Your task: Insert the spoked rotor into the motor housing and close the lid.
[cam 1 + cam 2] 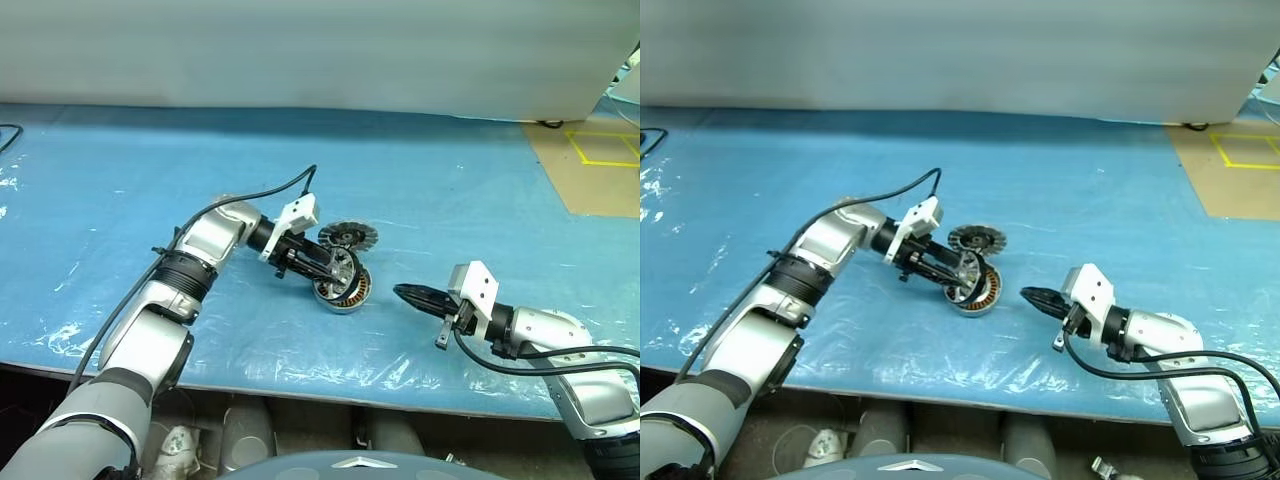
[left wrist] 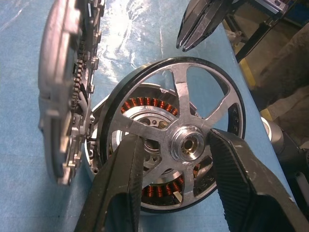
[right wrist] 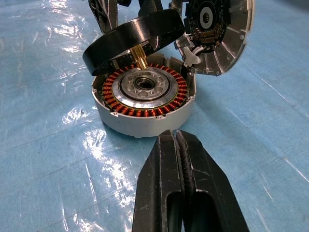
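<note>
Spoked rotor clamped by its hub in left claw, held tilted over motor housing, one edge low at the cup's rim, brass shaft pointing toward the central hub, not yet seated. Housing flat on blue-covered bench, copper windings exposed. Lid just behind housing, propped on edge, leaning. Right claw near, to the housing's right, fingers pressed together, holding nothing, tips aimed at housing.

Blue plastic-covered table (glossy, wrinkled) before pale wall
</note>
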